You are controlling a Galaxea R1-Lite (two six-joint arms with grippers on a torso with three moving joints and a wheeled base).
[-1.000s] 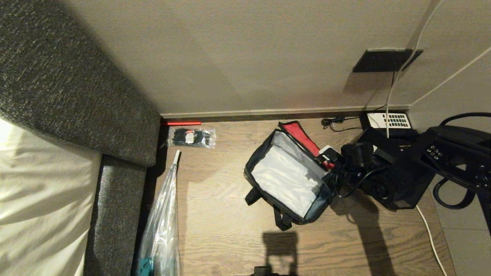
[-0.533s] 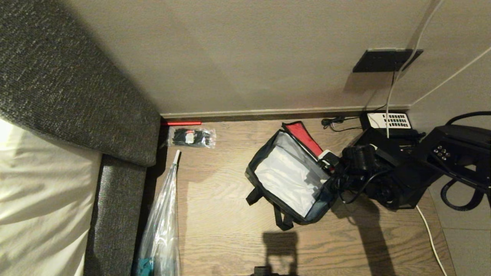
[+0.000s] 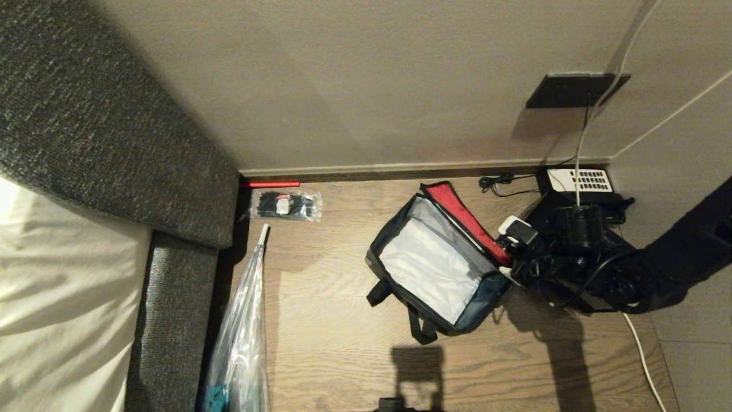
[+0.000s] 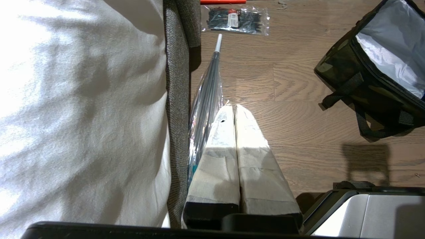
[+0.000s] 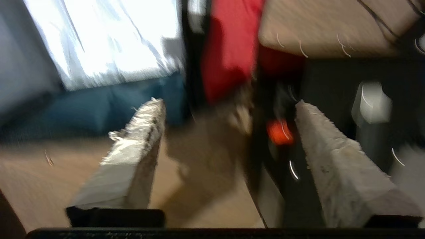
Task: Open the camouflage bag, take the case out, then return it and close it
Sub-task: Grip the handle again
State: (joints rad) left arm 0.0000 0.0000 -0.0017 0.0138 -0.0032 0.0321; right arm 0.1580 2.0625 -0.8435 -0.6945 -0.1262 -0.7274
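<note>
The boxy fabric camouflage bag (image 3: 437, 274) lies open on the wood-grain floor (image 3: 331, 343), its crinkled silvery lining showing and its red-lined lid (image 3: 466, 220) folded back. The flat black case (image 5: 292, 166) with its small red spot lies just beside the bag's lid side. The right gripper (image 3: 512, 252) hangs there, its white-wrapped fingers (image 5: 136, 156) spread apart and gripping nothing. The left gripper (image 4: 234, 109) is by the grey woven bed edge (image 4: 176, 99), its fingers pressed together.
</note>
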